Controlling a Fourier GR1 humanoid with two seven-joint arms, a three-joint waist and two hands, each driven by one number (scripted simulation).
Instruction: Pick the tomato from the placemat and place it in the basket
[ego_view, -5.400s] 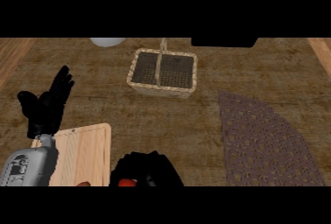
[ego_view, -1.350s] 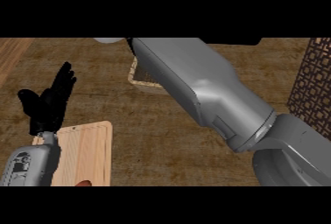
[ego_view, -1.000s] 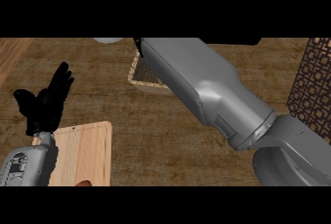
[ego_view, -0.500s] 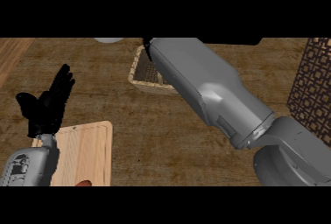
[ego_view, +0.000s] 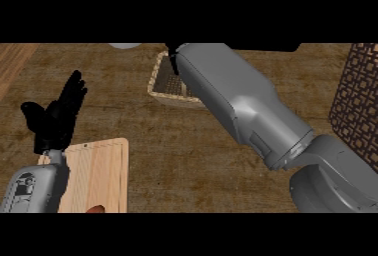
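The wicker basket (ego_view: 165, 85) stands at the back of the counter, and my right forearm (ego_view: 236, 105) stretches across it and covers most of it. Of my right hand (ego_view: 172, 56) only a dark sliver shows at the arm's far end, over the basket. The tomato is not visible anywhere. The dark woven placemat (ego_view: 360, 90) lies at the right edge, with nothing visible on the part that shows. My left hand (ego_view: 55, 117) rests open at the left, fingers up.
A light wooden cutting board (ego_view: 100, 170) lies at the lower left, with a small reddish-brown thing (ego_view: 94, 209) at its near end. A pale round object (ego_view: 125, 46) sits behind the basket. A dark block (ego_view: 266, 46) is at the back.
My right arm, low near the front with a red thing 5.4 s ago, now reaches over the basket; in the last second it edged slightly right. The left hand stayed in place.
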